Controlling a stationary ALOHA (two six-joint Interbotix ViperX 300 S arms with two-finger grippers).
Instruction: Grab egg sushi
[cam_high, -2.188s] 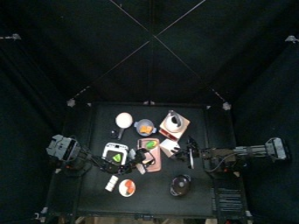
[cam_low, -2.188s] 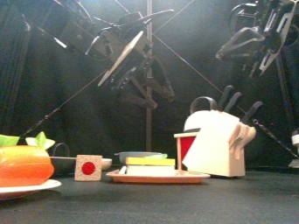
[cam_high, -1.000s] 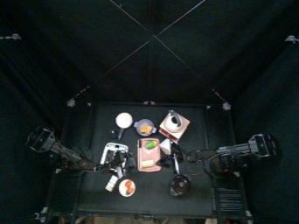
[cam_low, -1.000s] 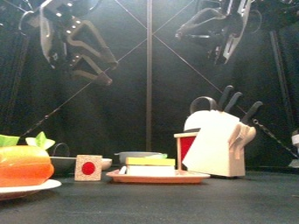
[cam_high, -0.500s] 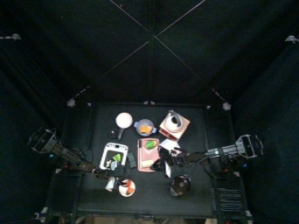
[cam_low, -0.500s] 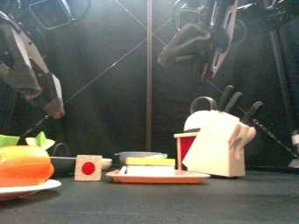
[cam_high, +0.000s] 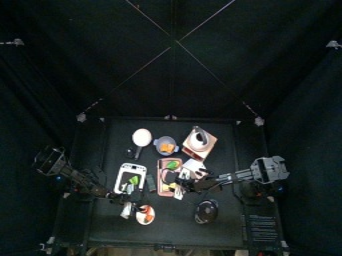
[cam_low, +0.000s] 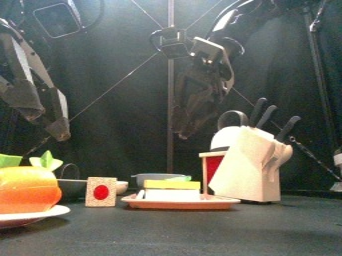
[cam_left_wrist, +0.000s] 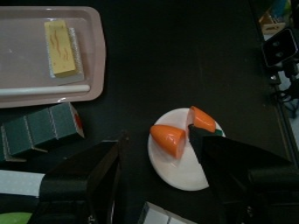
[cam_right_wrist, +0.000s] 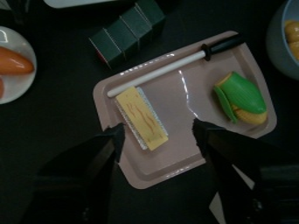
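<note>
At the left, the left gripper (cam_left_wrist: 162, 166) hangs with jaws apart over a white plate (cam_left_wrist: 184, 171) of orange pieces, apparently parked out of the way. Mid-table, the egg sushi (cam_right_wrist: 142, 119) lies flat on the pink tray (cam_right_wrist: 198, 92), beside a sharpening rod and clear of the rim. The right gripper (cam_right_wrist: 156, 149) hovers above it, jaws spread, probably lining up; open tray on both sides leaves room to descend.

— On the table (cam_high: 227, 215)?
— Pink tray (cam_right_wrist: 239, 131) near the middle. White plate (cam_left_wrist: 181, 171) with orange pieces just beside it. Knife block (cam_low: 250, 160) right of the tray.
— Anything else?
— Small bowl (cam_high: 164, 145) farther back. Dark cup (cam_high: 206, 211) by the front edge.
</note>
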